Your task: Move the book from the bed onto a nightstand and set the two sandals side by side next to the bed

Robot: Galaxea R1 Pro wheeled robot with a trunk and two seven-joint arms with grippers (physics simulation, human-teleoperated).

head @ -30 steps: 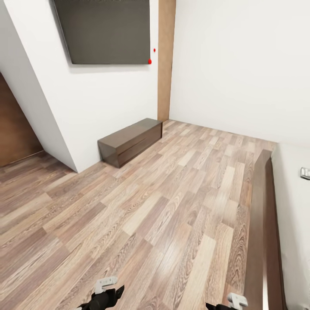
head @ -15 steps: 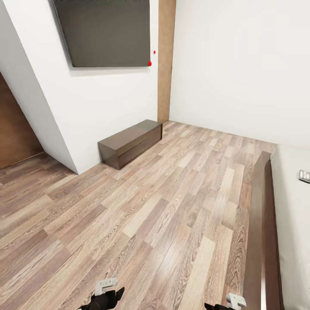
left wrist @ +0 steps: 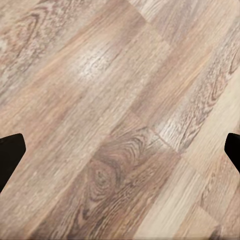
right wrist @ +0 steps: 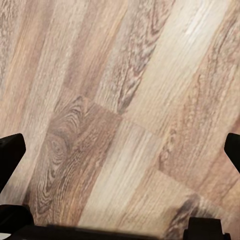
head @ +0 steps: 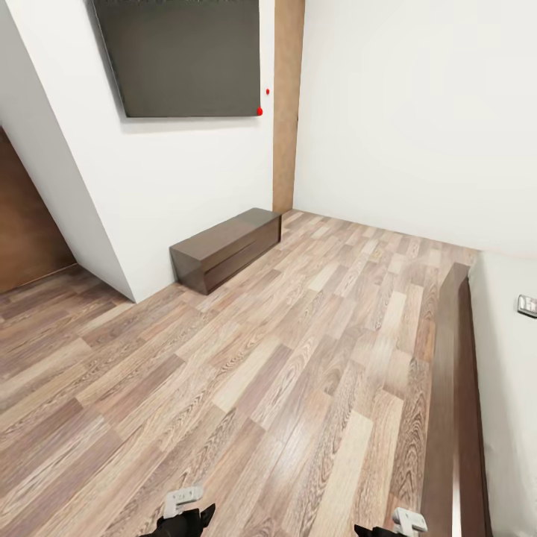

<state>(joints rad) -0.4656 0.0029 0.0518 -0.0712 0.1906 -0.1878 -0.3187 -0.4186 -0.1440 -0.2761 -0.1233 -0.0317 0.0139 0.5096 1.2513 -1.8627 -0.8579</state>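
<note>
Down at the bottom edge of the head view, the left gripper (head: 183,507) and the right gripper (head: 399,522) barely poke into sight over the wood plank floor (head: 246,373). From its own wrist camera the left gripper (left wrist: 120,150) has its dark fingertips (left wrist: 10,150) set far apart at the two sides of the picture, with bare planks between them, so it is spread and holds nothing. The right gripper (right wrist: 120,150) looks the same, its fingertips (right wrist: 11,150) wide apart over the floor (right wrist: 125,100). Just beside the right gripper, on the robot's right, the dark brown frame of the bed (head: 456,388) runs away from the robot, with the pale mattress beyond it. Farther along on the mattress, at the picture's right edge, lies a small object (head: 528,304), too cropped to identify. Well ahead of the left gripper, a low dark brown cabinet (head: 227,246) stands against the white wall (head: 186,171) under a dark wall panel (head: 186,60).
</note>
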